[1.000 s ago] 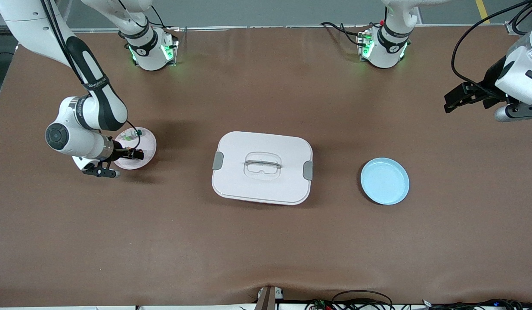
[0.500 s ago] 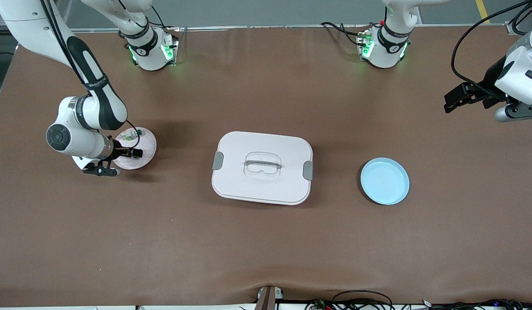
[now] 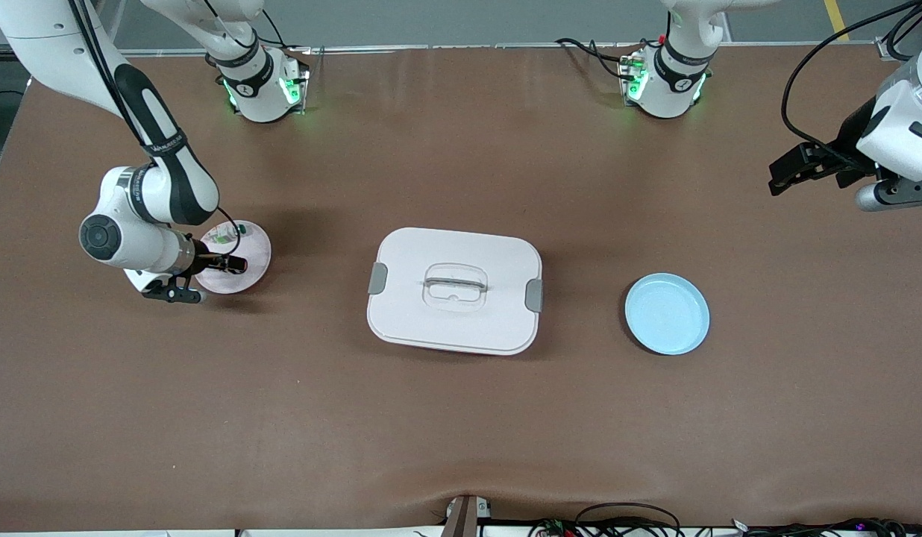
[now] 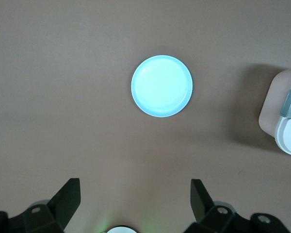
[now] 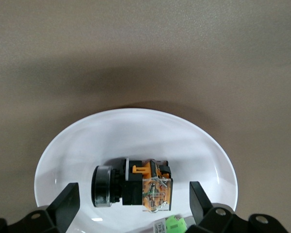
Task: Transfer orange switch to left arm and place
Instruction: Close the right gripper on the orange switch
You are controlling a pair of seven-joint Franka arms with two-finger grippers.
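Right gripper [image 5: 131,206] edged lower, open (astride orange switch [image 5: 132,185]), plate [image 5: 184,131].

Robotics lab: two white Franka arms [image 3: 144,186] bolted along far edge of brown-covered bench [image 3: 461,418], green base status lights [image 3: 286,88], loose cable bundles [image 3: 625,522] at near edge.

White box [image 3: 455,321], pale blue plate [image 3: 667,313], black-and-orange switch [image 5: 133,186], brown table [image 3: 461,418].

switch [image 5: 133,187] on plate [image 3: 256,246]; box [image 3: 454,291] between plates.
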